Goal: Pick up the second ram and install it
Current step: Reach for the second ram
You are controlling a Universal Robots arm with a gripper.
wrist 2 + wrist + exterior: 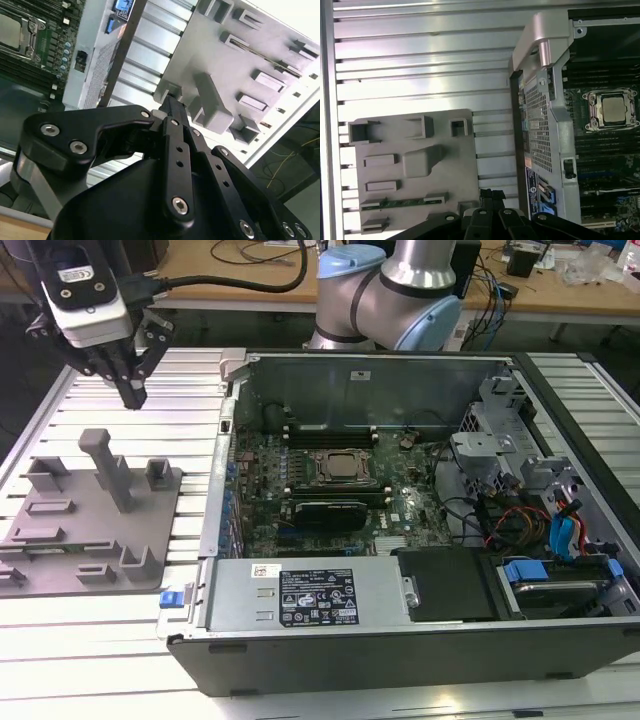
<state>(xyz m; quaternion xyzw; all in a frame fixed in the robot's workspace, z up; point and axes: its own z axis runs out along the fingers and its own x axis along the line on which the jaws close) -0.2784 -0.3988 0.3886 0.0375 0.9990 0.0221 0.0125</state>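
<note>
End effector (132,392), exterior view: hanging clenched and empty over the bench (60,430), near the tray (155,510). Second wrist view: pointing toward the tray's post (212,105), ram (265,59) lying beyond. First wrist view: ram (402,202) lying in a tray slot, near the end effector.

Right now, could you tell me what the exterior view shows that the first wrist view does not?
The exterior view adds the arm, the power supply and the cables. The first wrist view adds the ram lying in the tray. Both share the tray, the CPU socket and the gripper.
</note>
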